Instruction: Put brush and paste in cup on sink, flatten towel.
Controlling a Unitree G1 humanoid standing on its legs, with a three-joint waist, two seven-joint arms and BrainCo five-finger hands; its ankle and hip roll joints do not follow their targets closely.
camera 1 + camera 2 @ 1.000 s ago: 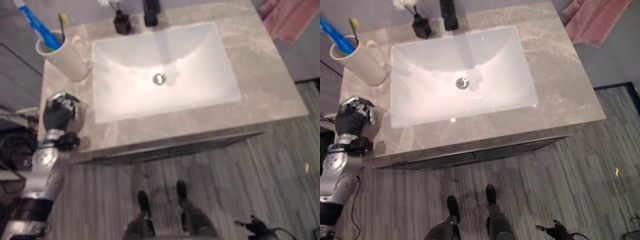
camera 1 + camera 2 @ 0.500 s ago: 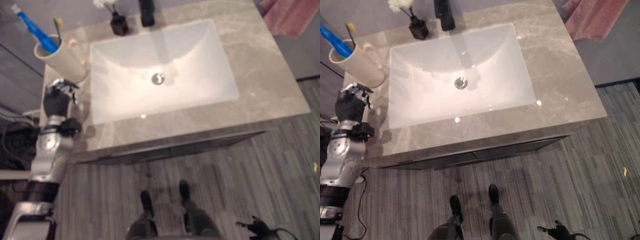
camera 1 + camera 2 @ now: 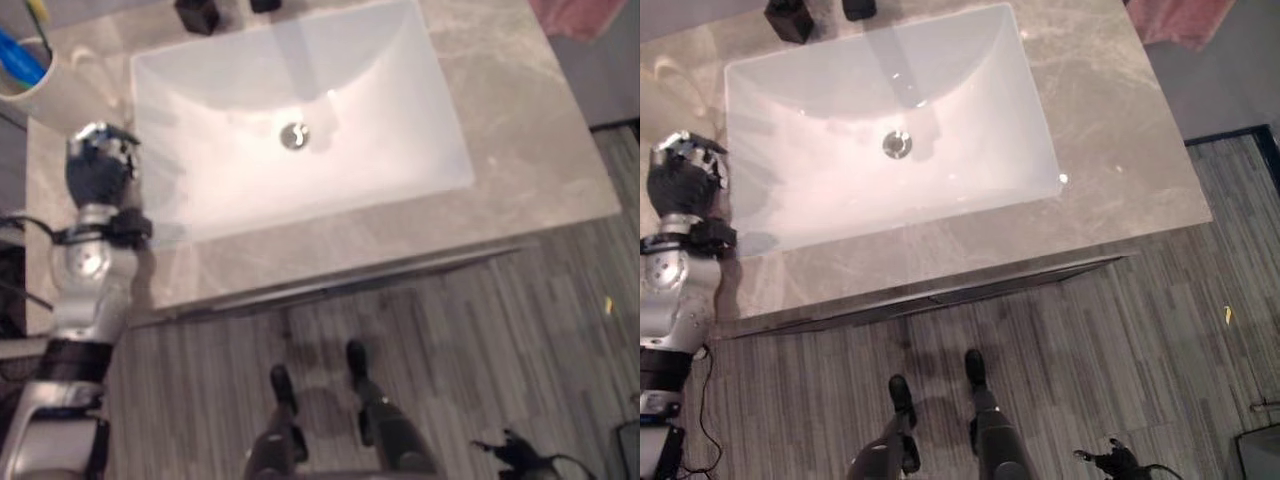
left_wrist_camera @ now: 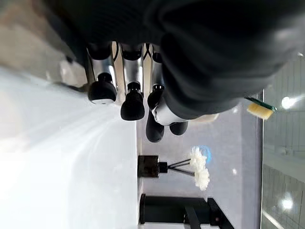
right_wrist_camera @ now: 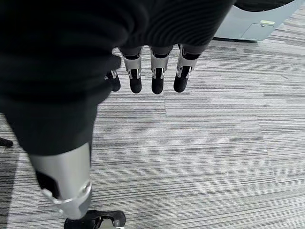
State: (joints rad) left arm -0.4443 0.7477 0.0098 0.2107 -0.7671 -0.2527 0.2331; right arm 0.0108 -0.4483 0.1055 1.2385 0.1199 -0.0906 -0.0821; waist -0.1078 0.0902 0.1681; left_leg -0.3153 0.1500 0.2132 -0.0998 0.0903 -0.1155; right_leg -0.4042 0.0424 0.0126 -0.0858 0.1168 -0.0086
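Note:
A cream cup (image 3: 55, 88) stands on the counter's back left corner, holding the blue paste tube (image 3: 18, 58) and a yellow-headed brush (image 4: 259, 109). My left hand (image 3: 98, 165) hovers over the counter just in front of the cup, beside the white sink basin (image 3: 300, 190). Its fingers (image 4: 133, 102) hang relaxed and hold nothing. A pink towel (image 3: 1180, 18) hangs at the back right, past the counter's corner. My right hand (image 5: 157, 71) hangs low over the floor, fingers loose and empty.
The grey marble counter (image 3: 520, 150) frames the basin, with a drain (image 3: 293, 135) at its middle. A small black vase (image 4: 151, 166) with white flowers and a black faucet (image 4: 181, 212) stand along the back edge. Striped grey floor (image 5: 214, 157) lies in front.
The camera has shifted, pushing the cup and towel toward the picture's edges. My left hand has moved away from the front edge, closer to the cup.

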